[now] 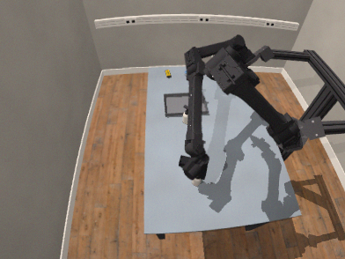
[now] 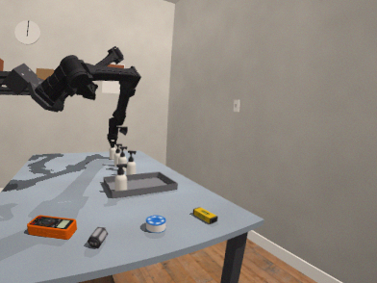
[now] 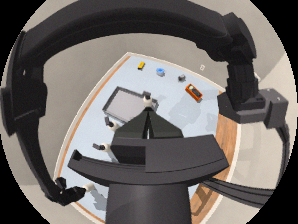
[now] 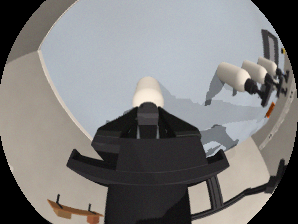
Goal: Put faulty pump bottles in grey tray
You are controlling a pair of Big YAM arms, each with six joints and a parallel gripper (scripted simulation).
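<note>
The right tool (image 1: 194, 177) (image 2: 113, 143) (image 3: 84, 189) (image 4: 148, 110) is partly closed around the top of the farthest pump bottle (image 1: 196, 182) (image 2: 113, 153) (image 3: 89, 187) (image 4: 148, 91), which stands upright on the surface (image 1: 165, 189) (image 2: 202, 202) (image 3: 175, 107) (image 4: 125, 45); whether it grips firmly, I cannot tell. The left tool (image 3: 148, 110) is clenched on nothing. One bottle (image 2: 120, 181) (image 3: 148, 102) stands in the grey tray (image 1: 165, 106) (image 2: 144, 191) (image 3: 111, 97); three more stand outside it.
</note>
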